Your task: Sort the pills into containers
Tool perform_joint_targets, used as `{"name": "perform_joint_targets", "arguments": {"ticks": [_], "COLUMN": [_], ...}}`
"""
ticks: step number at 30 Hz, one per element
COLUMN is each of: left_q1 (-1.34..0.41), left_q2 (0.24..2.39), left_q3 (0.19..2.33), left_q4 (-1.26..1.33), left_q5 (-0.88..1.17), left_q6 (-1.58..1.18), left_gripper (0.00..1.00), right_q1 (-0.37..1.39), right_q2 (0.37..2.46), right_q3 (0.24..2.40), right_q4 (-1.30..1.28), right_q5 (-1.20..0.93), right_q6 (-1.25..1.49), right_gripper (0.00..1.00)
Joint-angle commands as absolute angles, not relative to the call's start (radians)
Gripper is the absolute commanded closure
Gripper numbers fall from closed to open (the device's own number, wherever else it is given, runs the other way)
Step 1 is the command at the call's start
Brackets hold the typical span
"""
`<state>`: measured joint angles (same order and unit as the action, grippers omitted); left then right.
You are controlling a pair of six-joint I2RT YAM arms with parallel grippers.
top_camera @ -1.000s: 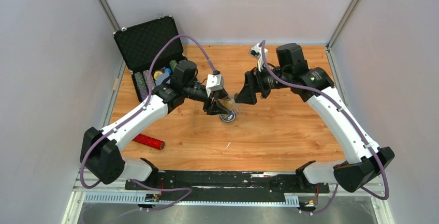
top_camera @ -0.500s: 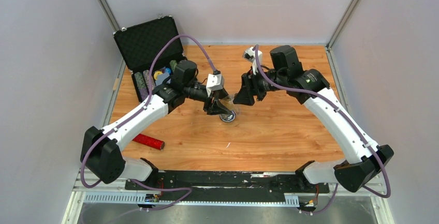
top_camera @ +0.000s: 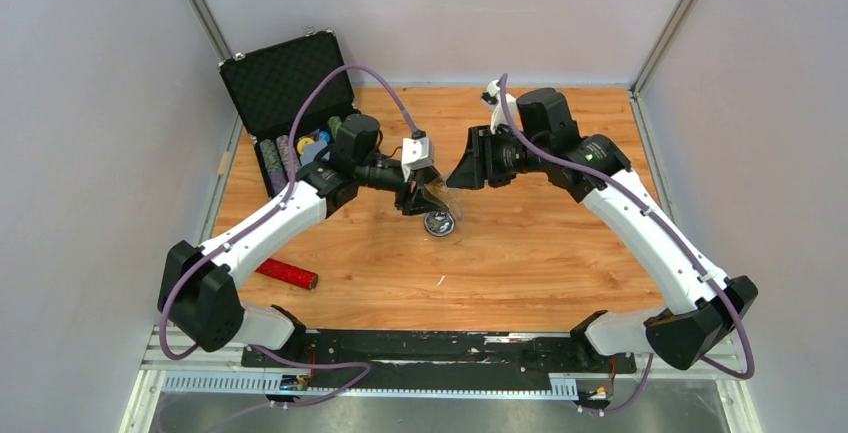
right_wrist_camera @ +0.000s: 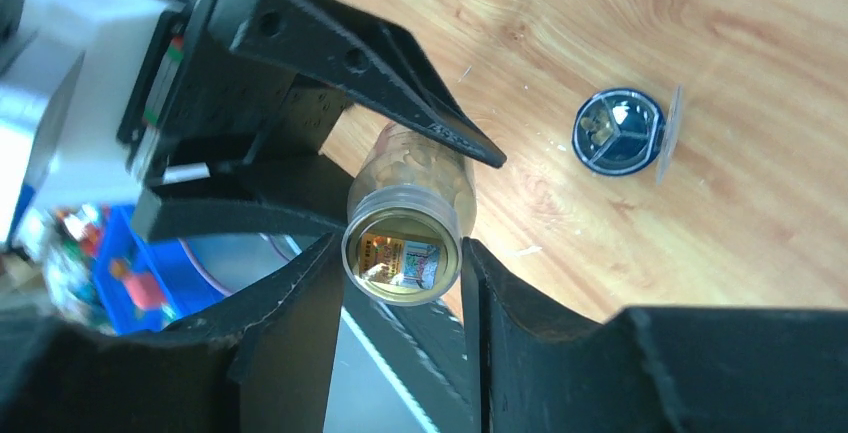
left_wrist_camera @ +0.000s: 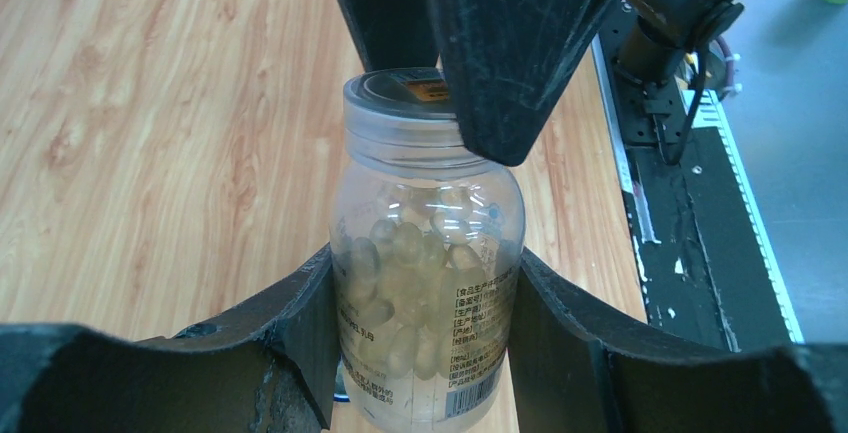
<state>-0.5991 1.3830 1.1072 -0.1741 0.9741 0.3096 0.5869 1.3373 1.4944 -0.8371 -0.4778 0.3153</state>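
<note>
My left gripper (top_camera: 430, 196) (left_wrist_camera: 420, 288) is shut on the body of a clear pill bottle (left_wrist_camera: 428, 253) full of pale yellow softgels. It holds the bottle above the table, over the container (top_camera: 438, 223). My right gripper (top_camera: 452, 177) (right_wrist_camera: 400, 253) faces it, and its fingers press both sides of the bottle's cap (right_wrist_camera: 402, 253). The container (right_wrist_camera: 618, 131) is a small round dish, blue inside with dark dividers. A few pills lie in one compartment. A clear lid (right_wrist_camera: 668, 135) lies against its edge.
An open black case (top_camera: 285, 78) with coloured chips stands at the back left. A red cylinder (top_camera: 287, 273) lies at the front left. A black rail (top_camera: 440, 346) runs along the near edge.
My right gripper has moved left and now has its fingers round the bottle's cap. My left gripper has shifted slightly with the bottle.
</note>
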Motion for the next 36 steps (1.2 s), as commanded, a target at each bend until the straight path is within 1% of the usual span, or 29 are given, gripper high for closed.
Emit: {"name": "perform_joint_targets", "arguments": {"ticks": [1, 3, 4, 5, 6, 7, 8, 9, 12, 14, 17, 20, 24, 28, 31, 33, 34, 36], "left_q1": [-0.610, -0.610, -0.609, -0.609, -0.609, -0.609, -0.610, -0.610, -0.610, -0.610, -0.610, -0.609, -0.609, -0.609, -0.609, -0.609, -0.609, -0.609], "left_q2": [1.359, 1.359, 1.360, 1.360, 1.361, 1.361, 1.360, 1.359, 1.361, 1.362, 1.366, 1.374, 1.377, 1.379, 1.380, 1.378, 1.379, 1.379], "left_q3": [1.113, 1.114, 1.112, 1.113, 1.112, 1.112, 1.111, 1.111, 1.112, 1.112, 1.120, 1.136, 1.153, 1.158, 1.162, 1.164, 1.165, 1.166], "left_q4": [-0.052, -0.048, -0.048, -0.049, -0.050, -0.052, -0.054, -0.054, -0.056, -0.058, -0.079, -0.115, -0.159, -0.174, -0.184, -0.186, -0.188, -0.190], "left_q5": [0.971, 0.973, 0.974, 0.974, 0.974, 0.974, 0.974, 0.973, 0.972, 0.977, 1.010, 1.051, 1.078, 1.087, 1.085, 1.082, 1.082, 1.081], "left_q6": [0.291, 0.288, 0.288, 0.289, 0.289, 0.289, 0.290, 0.290, 0.290, 0.289, 0.303, 0.317, 0.339, 0.342, 0.343, 0.346, 0.347, 0.349], "left_gripper": [1.00, 1.00, 1.00, 1.00, 1.00, 1.00, 1.00, 1.00, 0.99, 0.98, 0.96, 0.95, 0.94, 0.94, 0.94, 0.94, 0.94, 0.94], "right_q1": [0.598, 0.598, 0.598, 0.599, 0.598, 0.598, 0.596, 0.592, 0.578, 0.569, 0.563, 0.563, 0.564, 0.570, 0.582, 0.588, 0.590, 0.591], "right_q2": [1.325, 1.312, 1.309, 1.308, 1.308, 1.306, 1.303, 1.299, 1.271, 1.255, 1.259, 1.282, 1.305, 1.329, 1.357, 1.375, 1.383, 1.395], "right_q3": [1.522, 1.515, 1.509, 1.509, 1.512, 1.517, 1.520, 1.527, 1.520, 1.513, 1.530, 1.562, 1.585, 1.595, 1.606, 1.614, 1.616, 1.622], "right_q4": [-0.785, -0.781, -0.767, -0.759, -0.752, -0.744, -0.740, -0.738, -0.720, -0.708, -0.777, -0.894, -0.976, -0.980, -0.979, -0.979, -0.976, -0.969], "right_q5": [-0.216, -0.187, -0.189, -0.188, -0.183, -0.180, -0.177, -0.176, -0.185, -0.245, -0.433, -0.534, -0.605, -0.676, -0.671, -0.649, -0.639, -0.610], "right_q6": [0.780, 0.901, 0.917, 0.916, 0.893, 0.854, 0.811, 0.763, 0.600, 0.458, 0.219, 0.055, -0.035, -0.029, -0.014, -0.006, -0.006, 0.034], "right_gripper": [1.00, 1.00, 0.97, 0.81, 0.55, 0.24, 0.07, 0.01, 0.00, 0.00, 0.07, 0.12, 0.13, 0.19, 0.28, 0.37, 0.42, 0.57]}}
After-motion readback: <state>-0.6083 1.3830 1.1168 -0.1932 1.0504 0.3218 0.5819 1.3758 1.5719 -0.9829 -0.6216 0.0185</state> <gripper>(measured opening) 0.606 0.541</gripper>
